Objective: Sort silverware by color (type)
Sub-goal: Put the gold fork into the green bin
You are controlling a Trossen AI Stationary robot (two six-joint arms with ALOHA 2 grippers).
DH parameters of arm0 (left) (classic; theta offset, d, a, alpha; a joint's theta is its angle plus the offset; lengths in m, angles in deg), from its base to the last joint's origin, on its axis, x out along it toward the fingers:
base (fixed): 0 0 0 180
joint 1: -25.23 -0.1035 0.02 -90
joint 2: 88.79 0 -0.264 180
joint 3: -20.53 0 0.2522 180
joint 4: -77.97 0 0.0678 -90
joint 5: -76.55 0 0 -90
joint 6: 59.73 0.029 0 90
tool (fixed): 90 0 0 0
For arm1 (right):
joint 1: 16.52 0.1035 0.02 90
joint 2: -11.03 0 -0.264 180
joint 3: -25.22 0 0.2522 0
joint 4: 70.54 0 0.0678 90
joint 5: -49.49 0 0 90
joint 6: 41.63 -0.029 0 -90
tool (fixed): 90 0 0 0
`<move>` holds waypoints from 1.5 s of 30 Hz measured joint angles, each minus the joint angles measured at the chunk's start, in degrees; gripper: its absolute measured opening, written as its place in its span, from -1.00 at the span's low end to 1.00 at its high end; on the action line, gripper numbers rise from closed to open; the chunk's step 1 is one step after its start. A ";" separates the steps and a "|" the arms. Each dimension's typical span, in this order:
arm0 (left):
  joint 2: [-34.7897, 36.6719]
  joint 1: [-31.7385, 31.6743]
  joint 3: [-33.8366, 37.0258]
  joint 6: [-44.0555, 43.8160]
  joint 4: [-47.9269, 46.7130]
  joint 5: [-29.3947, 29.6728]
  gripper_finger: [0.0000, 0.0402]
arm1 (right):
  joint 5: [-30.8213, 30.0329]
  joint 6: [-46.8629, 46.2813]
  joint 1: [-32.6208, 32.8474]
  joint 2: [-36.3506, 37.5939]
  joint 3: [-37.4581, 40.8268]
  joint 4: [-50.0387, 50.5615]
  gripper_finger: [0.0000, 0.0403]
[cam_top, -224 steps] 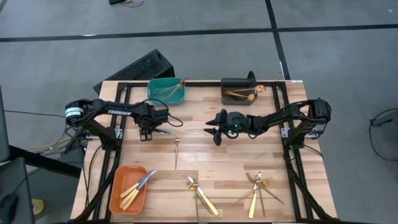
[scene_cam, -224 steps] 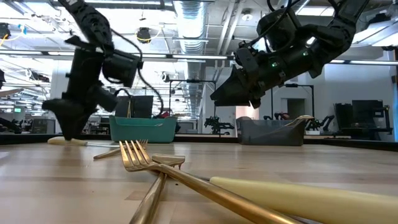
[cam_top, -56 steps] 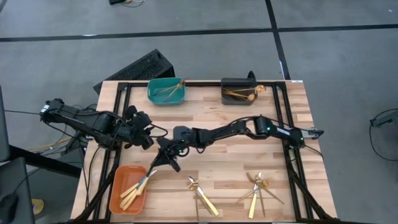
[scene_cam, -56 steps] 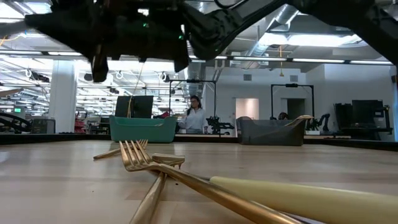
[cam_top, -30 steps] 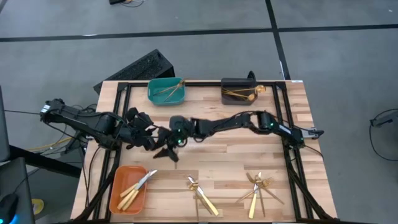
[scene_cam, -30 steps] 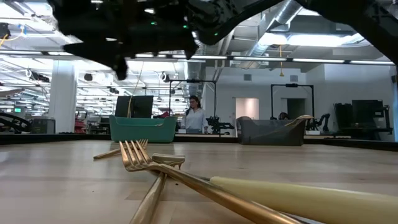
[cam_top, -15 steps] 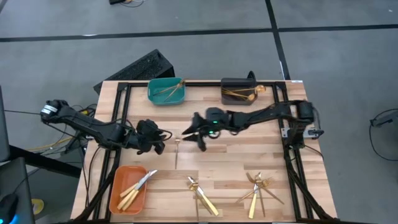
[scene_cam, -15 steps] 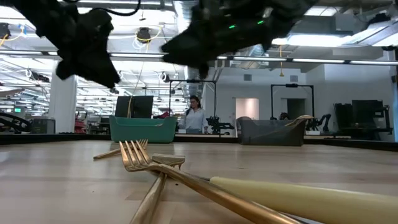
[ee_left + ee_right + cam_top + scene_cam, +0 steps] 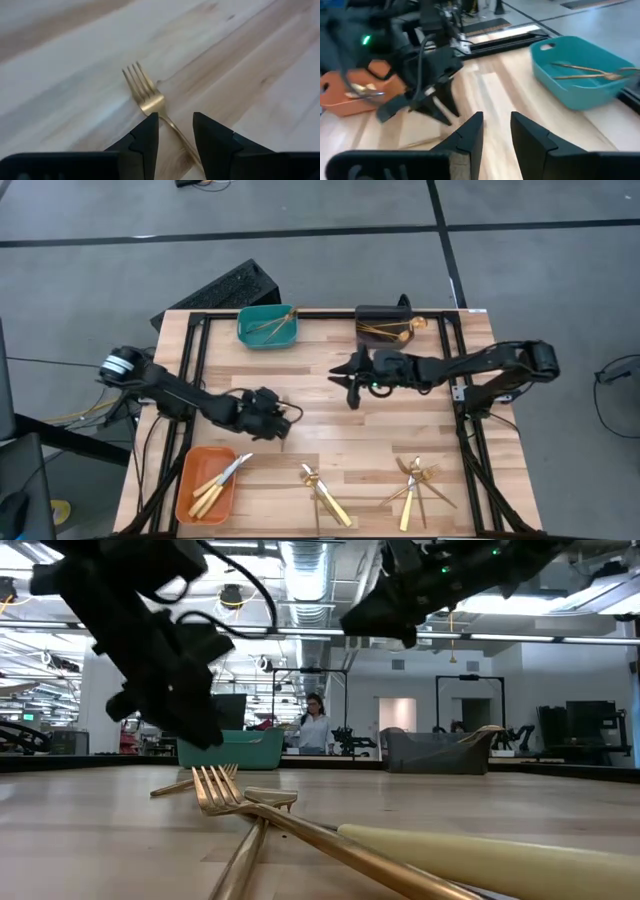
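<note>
- Since the earlier frame, the right pincer [image 9: 347, 383] has withdrawn toward frame centre-right; the left pincer [image 9: 284, 420] has advanced over the lone fork [image 9: 150, 102].
- Left pincer: narrowly parted, empty, straddling the handle; the fork lies flat on the counter [image 9: 380, 442], tines pointing away.
- Right pincer: narrow gap, empty, farther off.

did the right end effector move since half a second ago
Yes. In the high view the right end effector has pulled back toward the robot's right, now nearer the dark grey bin and farther from the teal bin.

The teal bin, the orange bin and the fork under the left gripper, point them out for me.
teal bin [image 9: 247, 337]: high view, its near rim.
orange bin [image 9: 189, 472]: high view, bare floor by its left wall.
fork [image 9: 146, 96]: left wrist view, base of its tines.
</note>
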 joint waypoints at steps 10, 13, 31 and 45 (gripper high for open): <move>-10.88 -1.44 -7.83 -3.66 -6.96 -0.82 -0.46 | -1.13 -0.04 0.53 3.28 0.07 7.55 -0.42; -11.63 -2.28 -7.84 -3.19 -7.07 -2.92 -0.47 | -1.13 -0.02 0.65 3.28 0.07 8.51 -0.42; -9.78 -3.96 -7.50 13.02 -7.79 -10.61 -0.99 | -1.08 2.27 0.58 5.54 0.07 11.53 -0.42; 7.47 -21.88 -12.18 71.33 -2.54 -4.95 -1.00 | -5.15 2.17 4.28 20.07 4.14 16.59 -0.42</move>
